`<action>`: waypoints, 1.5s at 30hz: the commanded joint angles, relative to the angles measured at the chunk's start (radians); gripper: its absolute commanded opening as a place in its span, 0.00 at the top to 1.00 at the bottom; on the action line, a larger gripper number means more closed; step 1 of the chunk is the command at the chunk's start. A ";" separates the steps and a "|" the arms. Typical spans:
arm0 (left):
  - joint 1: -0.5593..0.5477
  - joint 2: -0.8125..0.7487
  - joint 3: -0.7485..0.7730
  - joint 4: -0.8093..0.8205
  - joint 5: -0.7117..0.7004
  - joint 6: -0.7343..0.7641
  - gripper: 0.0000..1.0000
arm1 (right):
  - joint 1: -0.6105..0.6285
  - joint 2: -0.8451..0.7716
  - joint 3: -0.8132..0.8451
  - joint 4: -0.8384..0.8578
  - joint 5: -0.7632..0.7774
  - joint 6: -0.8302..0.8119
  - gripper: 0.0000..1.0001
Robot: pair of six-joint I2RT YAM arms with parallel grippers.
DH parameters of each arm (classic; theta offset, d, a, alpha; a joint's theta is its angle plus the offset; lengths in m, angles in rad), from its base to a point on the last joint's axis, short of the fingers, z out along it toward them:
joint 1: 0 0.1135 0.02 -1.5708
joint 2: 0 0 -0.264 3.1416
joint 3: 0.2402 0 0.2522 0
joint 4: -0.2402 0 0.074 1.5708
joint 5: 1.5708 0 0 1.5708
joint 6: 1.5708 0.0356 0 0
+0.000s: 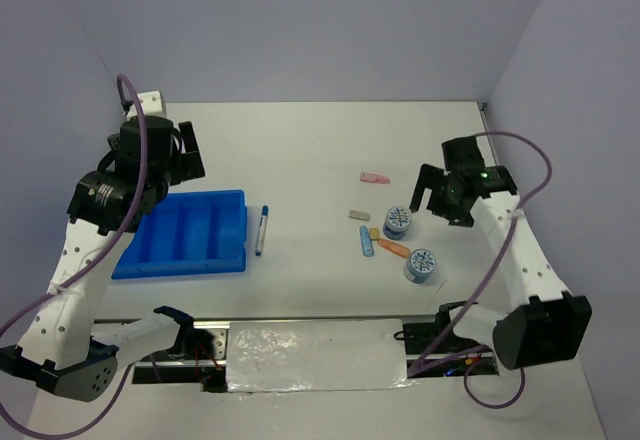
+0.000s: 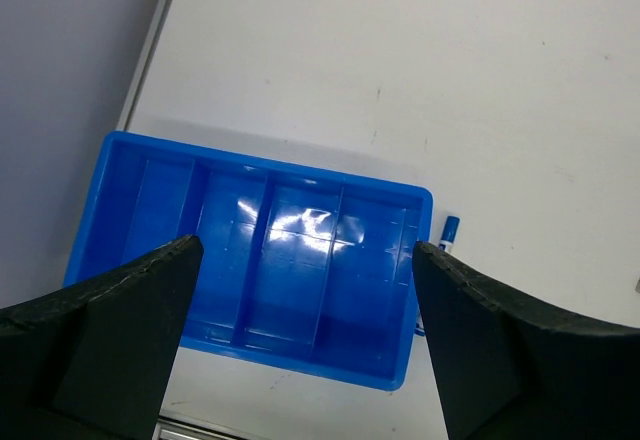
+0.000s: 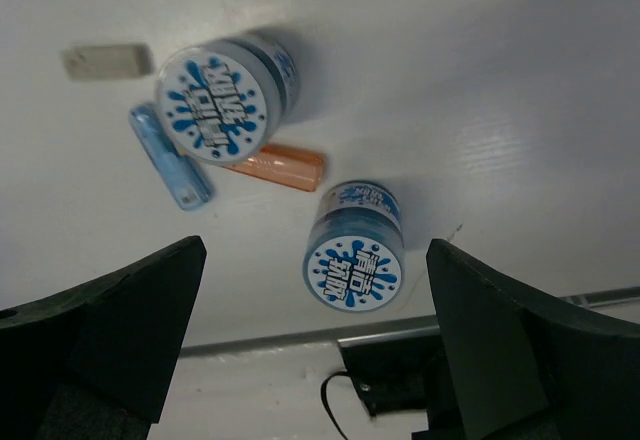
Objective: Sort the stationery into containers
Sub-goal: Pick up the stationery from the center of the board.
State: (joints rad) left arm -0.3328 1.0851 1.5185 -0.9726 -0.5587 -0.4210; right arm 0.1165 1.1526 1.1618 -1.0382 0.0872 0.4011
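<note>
White-shelled left arm (image 1: 75, 250) and right arm (image 1: 520, 255), black at joints and fingers (image 2: 110, 340), trail purple cables (image 1: 141, 165); a green light (image 1: 486, 173) glows.

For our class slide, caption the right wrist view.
Open jaws above two lidded jars, orange stick, blue stick.

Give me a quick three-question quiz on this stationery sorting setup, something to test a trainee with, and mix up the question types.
1. True or false: the blue tray already holds some of the stationery.
2. Which item lies on its own just to the right of the tray, apart from the other pieces?
A) the pen
B) a pink stick
C) a grey block
3. How many round lidded jars stand on the table?

Key: 1 false, every compartment in view is empty; 2 A; 3 two.
</note>
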 commanded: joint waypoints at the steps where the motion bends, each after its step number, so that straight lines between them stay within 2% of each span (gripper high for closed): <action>1: -0.005 -0.010 -0.001 0.025 0.054 0.016 0.01 | 0.014 0.007 -0.065 0.085 -0.036 0.010 0.00; 3: -0.005 -0.005 -0.011 0.029 0.080 0.019 0.01 | 0.029 0.025 -0.099 0.104 -0.024 0.015 0.00; 7: -0.003 0.013 -0.030 0.037 0.154 0.033 0.00 | 0.098 0.065 -0.163 0.285 -0.099 -0.064 0.02; 9: -0.005 0.032 -0.027 0.035 0.171 0.042 0.01 | 0.126 0.131 -0.139 0.309 -0.049 -0.077 0.02; 17: -0.005 0.045 -0.015 0.014 0.168 0.064 0.01 | 0.153 0.332 -0.117 0.351 -0.007 -0.090 0.01; 20: -0.005 0.038 -0.027 0.009 0.166 0.062 0.01 | 0.166 0.370 -0.114 0.365 0.019 -0.093 0.04; 25: -0.005 0.030 -0.041 0.006 0.154 0.067 0.01 | 0.175 0.374 -0.119 0.398 0.026 -0.103 0.29; 26: -0.005 0.029 -0.046 0.006 0.152 0.067 0.01 | 0.173 0.372 -0.111 0.399 0.029 -0.104 0.42; 29: -0.005 0.030 -0.046 0.003 0.145 0.068 0.01 | 0.178 0.336 -0.073 0.365 0.036 -0.099 0.60; 33: -0.005 0.024 -0.050 0.005 0.140 0.057 0.01 | 0.258 0.213 0.057 0.317 0.103 -0.065 0.62; 35: -0.005 0.022 -0.050 0.005 0.128 0.042 0.01 | 0.314 0.191 0.169 0.310 0.054 -0.044 0.62; 37: -0.005 0.019 -0.038 0.000 0.114 -0.004 0.01 | 0.397 0.231 0.222 0.340 -0.059 0.004 0.62; 38: -0.005 0.021 -0.026 -0.014 0.099 -0.028 0.01 | 0.423 0.254 0.239 0.424 -0.230 0.027 0.62; 39: -0.005 0.028 0.015 -0.068 0.045 -0.117 0.01 | 0.487 0.309 0.245 0.528 -0.294 0.080 0.62; 41: -0.005 0.036 0.055 -0.127 -0.004 -0.211 0.00 | 0.560 0.386 0.315 0.607 -0.380 0.119 0.63; 42: -0.005 0.033 0.074 -0.155 -0.042 -0.302 0.01 | 0.621 0.483 0.363 0.625 -0.392 0.139 0.63; 45: -0.003 -0.005 0.109 -0.192 -0.052 -0.419 0.01 | 0.696 0.670 0.573 0.655 -0.392 0.165 0.63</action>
State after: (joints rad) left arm -0.3328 1.1259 1.5715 -1.1069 -0.5350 -0.6415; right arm 0.7467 1.6493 1.6020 -0.5014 -0.1925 0.4908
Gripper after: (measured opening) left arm 0.994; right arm 0.727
